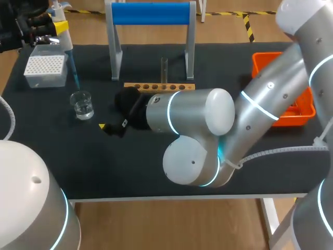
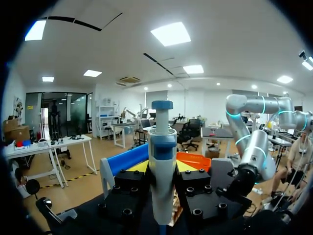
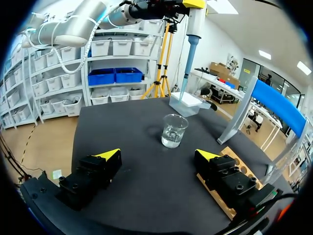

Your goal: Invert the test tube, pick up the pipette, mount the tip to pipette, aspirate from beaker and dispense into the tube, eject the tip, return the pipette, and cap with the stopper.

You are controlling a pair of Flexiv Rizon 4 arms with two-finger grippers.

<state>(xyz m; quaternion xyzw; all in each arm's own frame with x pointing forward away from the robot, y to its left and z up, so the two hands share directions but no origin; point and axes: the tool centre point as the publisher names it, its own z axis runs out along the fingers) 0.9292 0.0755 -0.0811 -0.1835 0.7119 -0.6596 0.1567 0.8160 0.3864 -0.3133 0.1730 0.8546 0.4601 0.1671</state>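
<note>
White-and-blue pipette (image 1: 66,39) clamped upright in left gripper (image 2: 162,196), long axis vertical, narrow end down, by tip box (image 1: 46,70) far left, right gripper (image 3: 157,155) fingers parted, near beaker (image 3: 173,130).

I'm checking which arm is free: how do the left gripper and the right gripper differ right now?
The left gripper is shut on the pipette, while the right gripper is open and empty. The left gripper is raised well above the table near the tip box; the right gripper sits low over the table, facing the beaker. Both have yellow-tipped fingers.
</note>
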